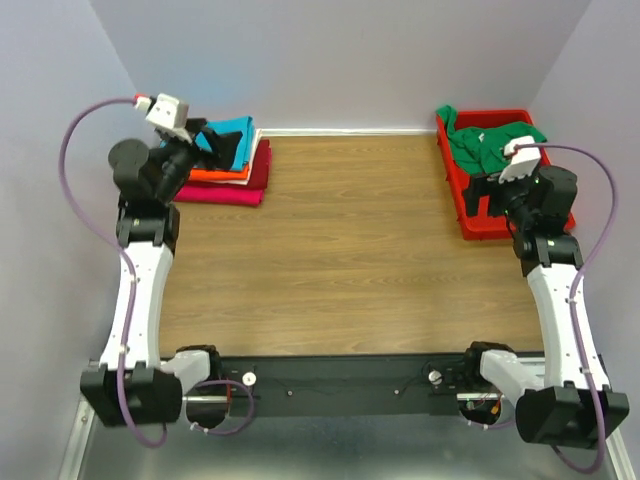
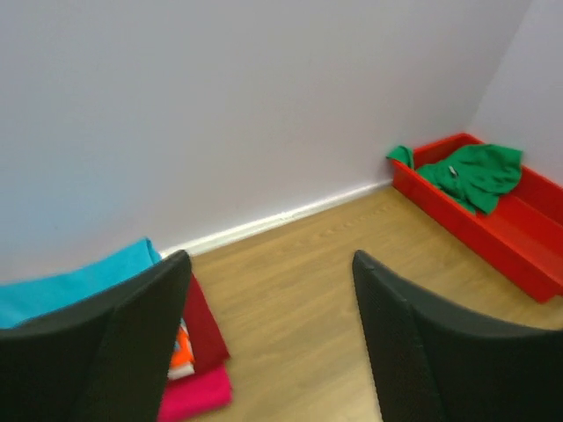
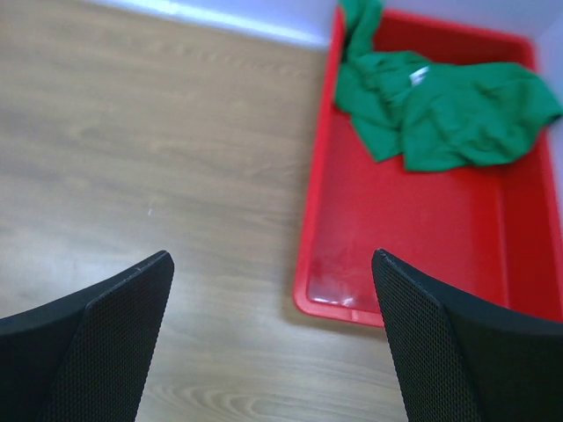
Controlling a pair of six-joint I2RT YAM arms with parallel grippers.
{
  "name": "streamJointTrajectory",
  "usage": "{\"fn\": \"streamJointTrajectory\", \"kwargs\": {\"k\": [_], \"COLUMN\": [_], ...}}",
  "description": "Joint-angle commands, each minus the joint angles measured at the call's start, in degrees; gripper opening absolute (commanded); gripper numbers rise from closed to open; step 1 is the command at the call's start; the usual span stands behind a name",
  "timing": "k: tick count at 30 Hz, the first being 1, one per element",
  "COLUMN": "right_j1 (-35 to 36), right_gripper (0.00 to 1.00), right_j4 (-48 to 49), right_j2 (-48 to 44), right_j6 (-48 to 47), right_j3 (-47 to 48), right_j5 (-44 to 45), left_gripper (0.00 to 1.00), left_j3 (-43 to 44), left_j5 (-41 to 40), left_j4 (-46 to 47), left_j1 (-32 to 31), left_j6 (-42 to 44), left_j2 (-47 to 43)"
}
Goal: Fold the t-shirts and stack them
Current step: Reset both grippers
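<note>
Overhead, the folded stack (image 1: 232,168) of t-shirts sits at 11 o'clock on the table (image 1: 350,250), with the teal t-shirt (image 1: 236,127) on top. The left gripper (image 1: 215,140) hovers over it, its claw unreadable from there. The left wrist view shows that claw released, with nothing between the fingers (image 2: 132,325). The green t-shirt (image 1: 490,140) lies crumpled in the red bin (image 1: 480,232) at 2 o'clock. Only the right wrist view shows the right gripper (image 3: 271,259) spread wide and empty above the bin's edge.

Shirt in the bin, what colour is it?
The shirt is green, clearest in the right wrist view.
</note>
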Motion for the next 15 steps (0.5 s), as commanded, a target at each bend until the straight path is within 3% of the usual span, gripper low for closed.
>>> {"fn": "streamJointTrajectory", "kwargs": {"k": [1, 7, 15], "right_j1": [-0.53, -0.44, -0.44], "right_gripper": [1.0, 1.0, 1.0], "right_j4": [0.3, 0.83, 0.83], "right_j2": [-4.63, -7.81, -7.81], "right_j6": [11.2, 20.9, 20.55], "right_j3": [2.88, 4.47, 2.54], "right_j5": [11.21, 20.08, 26.24], "left_gripper": [0.97, 0.98, 0.98], "left_j3": [-9.96, -26.49, -32.13], "left_j5": [-7.52, -15.09, -12.81], "left_j4": [-0.23, 6.02, 0.84], "left_j1": [0.14, -0.12, -2.76], "left_j6": [5.27, -1.68, 2.19], "left_j2": [-11.27, -29.47, -34.67]}}
